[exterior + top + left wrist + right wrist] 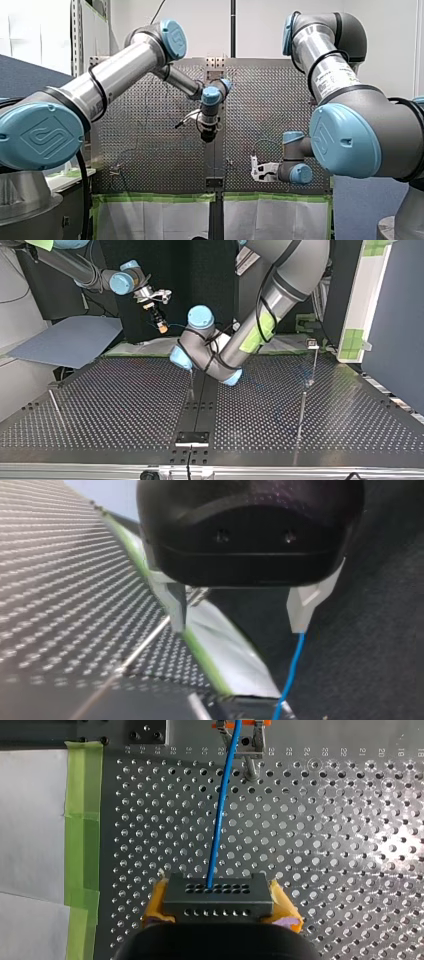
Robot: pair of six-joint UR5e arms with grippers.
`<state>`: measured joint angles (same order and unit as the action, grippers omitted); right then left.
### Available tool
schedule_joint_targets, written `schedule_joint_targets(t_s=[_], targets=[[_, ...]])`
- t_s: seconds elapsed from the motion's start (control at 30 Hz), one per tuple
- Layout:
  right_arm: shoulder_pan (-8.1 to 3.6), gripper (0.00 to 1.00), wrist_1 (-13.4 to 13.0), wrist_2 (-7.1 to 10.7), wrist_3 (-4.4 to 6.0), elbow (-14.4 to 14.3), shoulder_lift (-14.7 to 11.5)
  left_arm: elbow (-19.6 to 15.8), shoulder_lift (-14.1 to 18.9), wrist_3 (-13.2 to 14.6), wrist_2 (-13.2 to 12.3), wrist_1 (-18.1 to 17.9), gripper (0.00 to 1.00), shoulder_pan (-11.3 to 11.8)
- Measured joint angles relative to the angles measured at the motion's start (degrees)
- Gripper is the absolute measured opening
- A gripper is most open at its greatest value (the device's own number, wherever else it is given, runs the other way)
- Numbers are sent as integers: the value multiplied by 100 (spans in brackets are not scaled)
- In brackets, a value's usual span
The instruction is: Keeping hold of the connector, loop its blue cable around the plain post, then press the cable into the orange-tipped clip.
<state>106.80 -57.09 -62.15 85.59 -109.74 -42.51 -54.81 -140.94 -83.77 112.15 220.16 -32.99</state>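
- Right wrist view: green tape was seen edging the perforated table.
- A boxy, hole-dotted connector was clamped between the yellow pads of the right gripper.
- Its smooth blue cable was stretched ahead over the orange-tipped clip.
- The left gripper was held wide apart, empty.

Perforated table: bare metal, dull grey with patchy glare. Dark connector: matt plastic. Blue cable: smooth, slightly glossy sheath. Green tape: matt, creased, edging white paper.
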Motion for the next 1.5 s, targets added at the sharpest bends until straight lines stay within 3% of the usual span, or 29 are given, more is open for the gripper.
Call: schedule_joint_targets(t_s=[0.23, 0.47, 0.9, 1.33, 1.5], targets=[[3, 0, -4, 0, 0, 0, 0, 245, -368, -66, -202, 401, 99, -65], [13, 0, -13, 2, -5, 0, 0, 341, -446, -79, -242, 729, 99, -8], [42, 0, 20, 6, -20, 24, 0, 451, -488, -200, -355, 384, 99, 44], [57, 0, 13, 9, -23, 30, 0, 554, -1126, -218, -454, 299, 99, 11], [59, 0, 6, 9, -29, 29, 0, 618, -1207, -235, -486, 198, 99, 26]])
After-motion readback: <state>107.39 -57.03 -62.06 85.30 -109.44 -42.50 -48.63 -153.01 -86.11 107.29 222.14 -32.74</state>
